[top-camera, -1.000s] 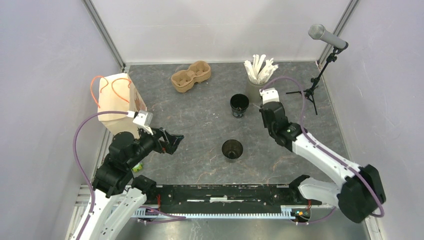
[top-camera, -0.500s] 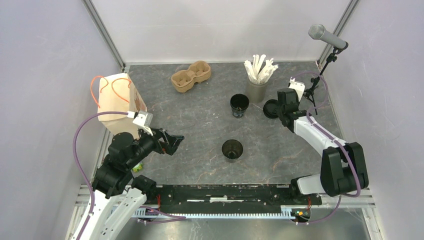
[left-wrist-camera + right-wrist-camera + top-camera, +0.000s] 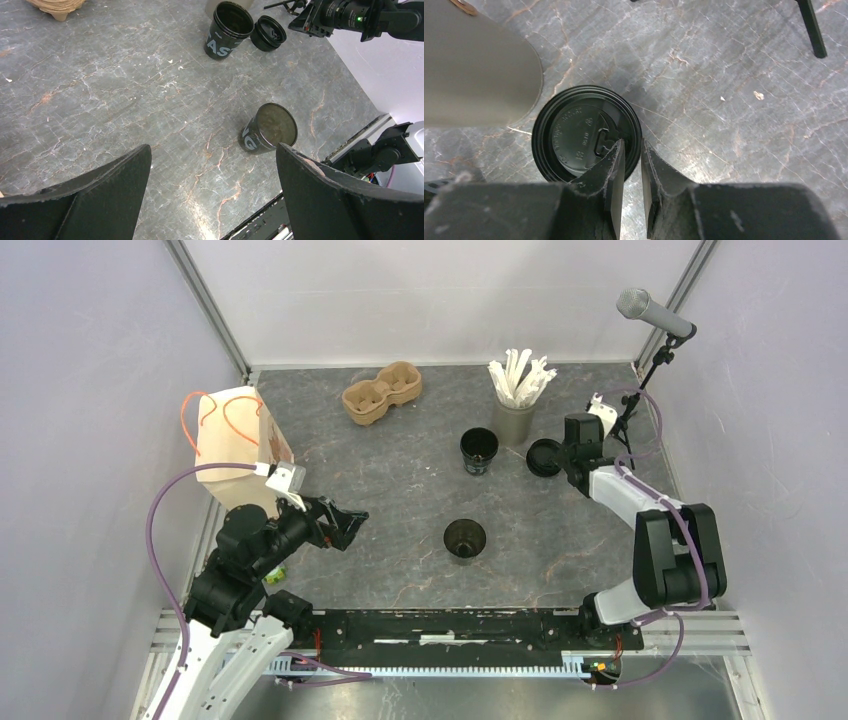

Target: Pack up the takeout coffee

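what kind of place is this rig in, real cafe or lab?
Likely a lab test cell: bare walls in an aluminium frame, a microphone on a stand, a pulp cup carrier on a stone-look table.

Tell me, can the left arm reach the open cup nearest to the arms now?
Probably yes. The left gripper is open and the cup stands alone on the table, with nothing between them. The right gripper is far off, just above the lid's edge.

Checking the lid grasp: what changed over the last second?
The right arm came down. The right gripper swung round to the right side of the black lid, and its jaws narrowed above the rim. The left gripper, still open, black cups and carrier are unmoved.
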